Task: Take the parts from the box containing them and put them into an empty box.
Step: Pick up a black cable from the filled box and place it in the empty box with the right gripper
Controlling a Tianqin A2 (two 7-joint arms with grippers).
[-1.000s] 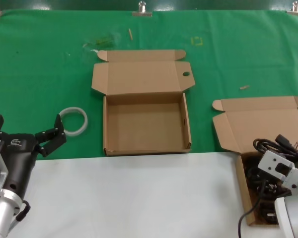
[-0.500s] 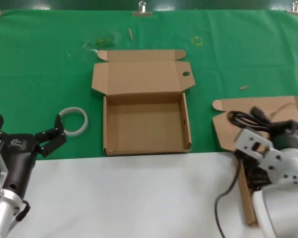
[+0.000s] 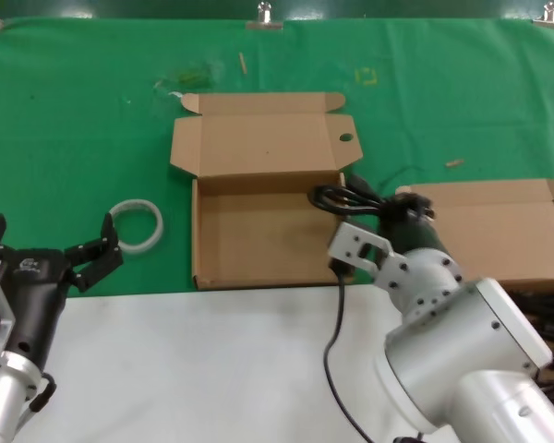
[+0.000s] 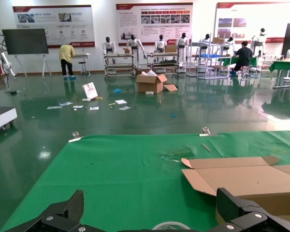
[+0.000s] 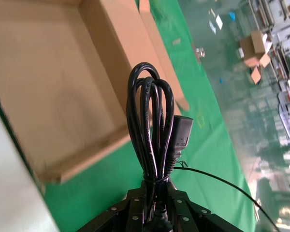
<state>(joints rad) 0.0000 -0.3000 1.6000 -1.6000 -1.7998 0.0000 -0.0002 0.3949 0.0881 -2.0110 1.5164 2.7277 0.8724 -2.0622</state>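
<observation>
From the head view, the right gripper [image 3: 374,224] hangs at the near right corner of the empty box [image 3: 270,242], clamped on a bundled black power cord [image 3: 349,197]. The coil's loop end reaches out past the gripper over the box's right wall, so its long axis points leftward and away, toward the box's open floor. The wrist camera's own cable droops down in front of the arm over the white tabletop [image 3: 212,369]. The box the parts come from [image 3: 499,235] sits well off to the right, half hidden behind the arm. The left gripper [image 3: 51,251] waits at the near left, fingers spread, holding nothing, close to a white ring [image 3: 134,224]; the right arm is clearly the nearer one to the drop spot.

The left wrist view shows its own spread fingertips, the green cloth, the empty box's raised lid [image 4: 241,176] and the hall beyond.

The right wrist view looks straight along the coil: the cord [image 5: 152,130], plug beside it, is pinched at its near end, with the box's bare floor [image 5: 43,87] to one side. I'd judge a short carry across that wall puts it inside.
</observation>
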